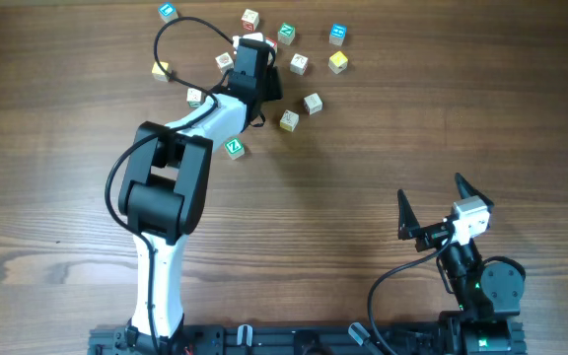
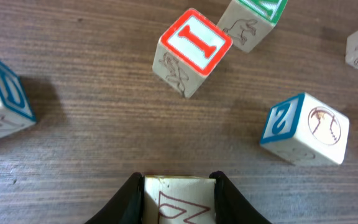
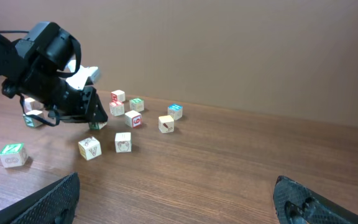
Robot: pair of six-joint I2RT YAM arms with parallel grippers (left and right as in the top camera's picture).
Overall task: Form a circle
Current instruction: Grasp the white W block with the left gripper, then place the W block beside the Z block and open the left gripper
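Both wrist views show the left gripper [image 2: 179, 182] pinching a cream cube [image 2: 180, 200]. Overhead, letter cubes [image 1: 299, 63] loosely ring it, far across the wooden table [image 1: 383, 148]; the right gripper [image 1: 431, 194] gapes empty. A tan wall [image 3: 241, 50] stands behind.

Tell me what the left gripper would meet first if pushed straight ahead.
With the red-lettered cube between its fingers, the left gripper would likely meet the red-framed I cube first; depth is uncertain.

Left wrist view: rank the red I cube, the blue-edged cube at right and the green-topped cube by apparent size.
1-2. blue-edged cube and red I cube: they look about alike, so no ranking.
3. green-topped cube: shows smallest, but it is cut off by the top edge, so unsure.
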